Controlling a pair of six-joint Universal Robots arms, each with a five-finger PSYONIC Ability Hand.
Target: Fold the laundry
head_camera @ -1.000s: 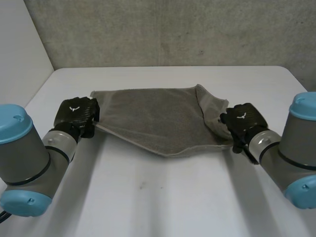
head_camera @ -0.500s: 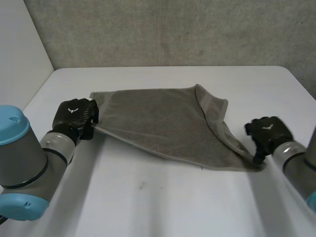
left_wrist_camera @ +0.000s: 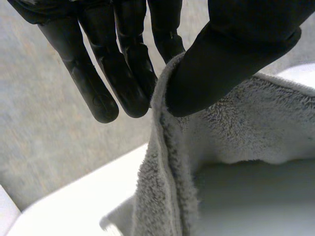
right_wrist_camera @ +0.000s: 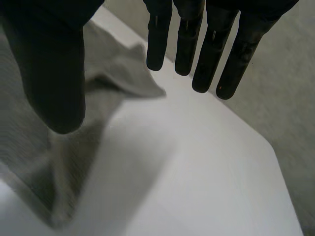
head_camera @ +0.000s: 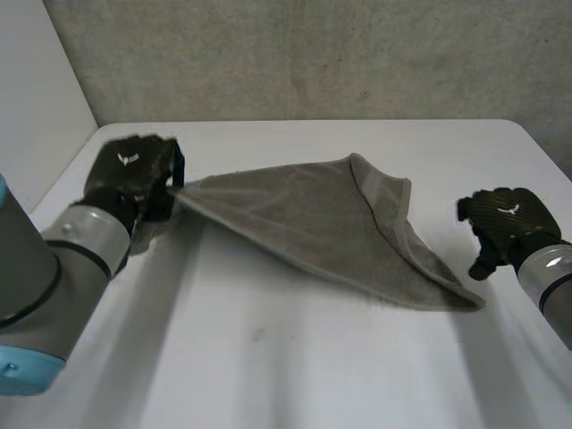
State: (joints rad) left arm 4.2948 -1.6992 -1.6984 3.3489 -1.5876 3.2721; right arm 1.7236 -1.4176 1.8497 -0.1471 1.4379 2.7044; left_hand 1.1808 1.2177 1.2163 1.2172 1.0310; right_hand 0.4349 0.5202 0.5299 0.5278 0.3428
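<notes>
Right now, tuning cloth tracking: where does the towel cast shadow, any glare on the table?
Head view: soft shadow on the table below the towel's raised edge, no glare. Left wrist view: table shaded under the towel the left hand pinches.

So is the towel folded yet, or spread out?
Not folded: the towel is mostly spread, one corner pinched and lifted by the left hand; the right hand is open, off it.
</notes>
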